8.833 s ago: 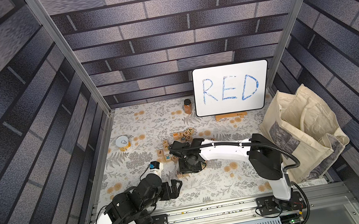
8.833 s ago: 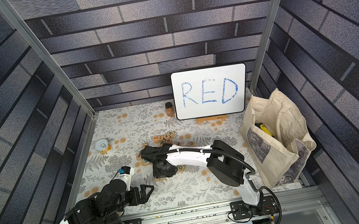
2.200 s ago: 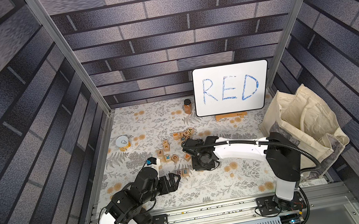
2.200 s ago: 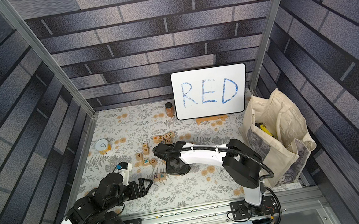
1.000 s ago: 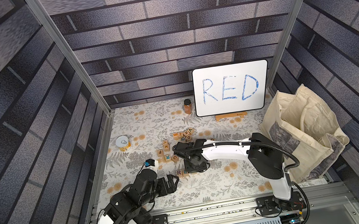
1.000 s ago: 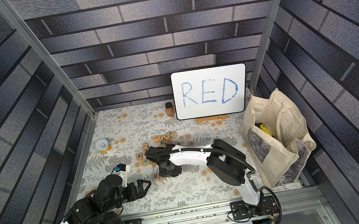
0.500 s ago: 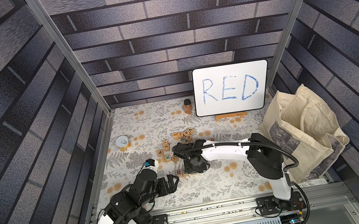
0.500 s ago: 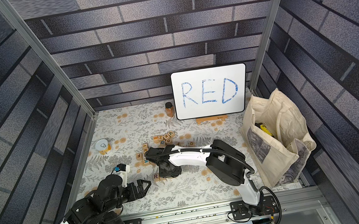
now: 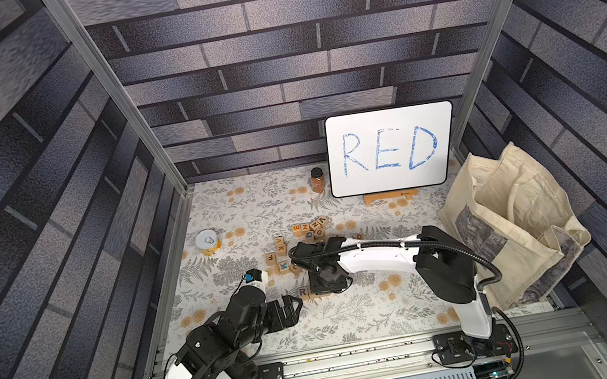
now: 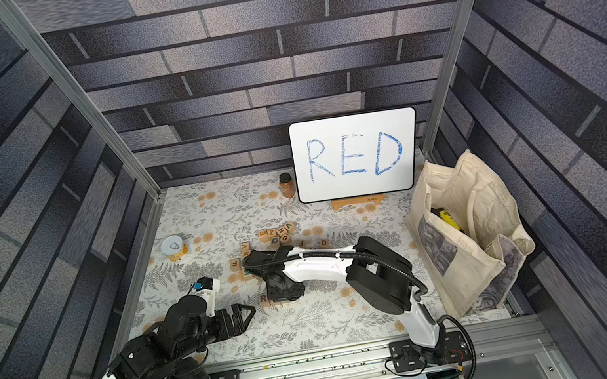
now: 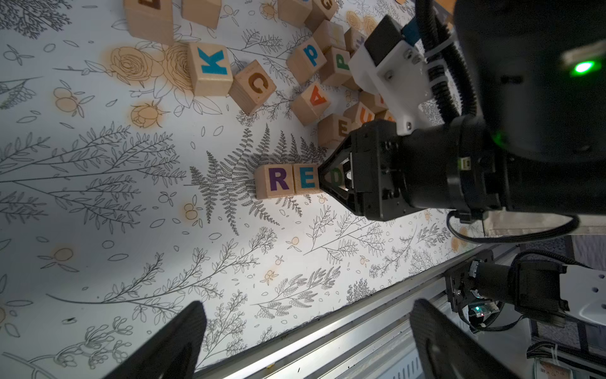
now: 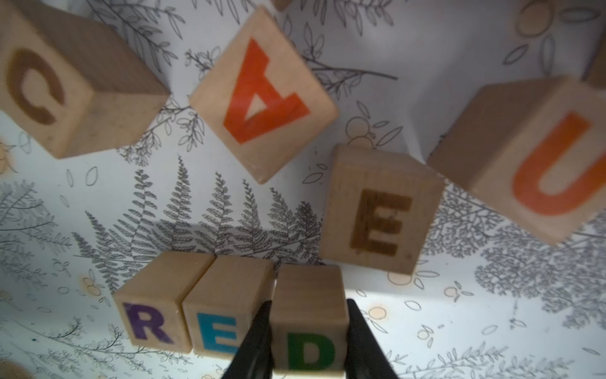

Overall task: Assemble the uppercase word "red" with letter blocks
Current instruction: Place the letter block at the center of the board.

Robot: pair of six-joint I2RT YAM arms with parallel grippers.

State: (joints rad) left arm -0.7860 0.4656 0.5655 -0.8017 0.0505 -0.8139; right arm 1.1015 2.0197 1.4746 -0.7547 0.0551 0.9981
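D block (image 12: 311, 351), touching E block (image 12: 226, 295), sits clamped in right hand (image 12: 308, 306); left hand (image 9: 295, 305) gapes nearby.

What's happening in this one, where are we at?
The right gripper is shut on the green D block, holding it at the end of a row after the purple R block and blue E block, so they read RED. The left gripper hangs open nearby, empty. Other letter blocks lie scattered.

letter blocks (image 12: 308, 292): light matt wood | tabletop (image 11: 98, 229): smooth printed sheet | bag (image 9: 517, 230): cream cloth | rail (image 9: 363, 355): bare metal
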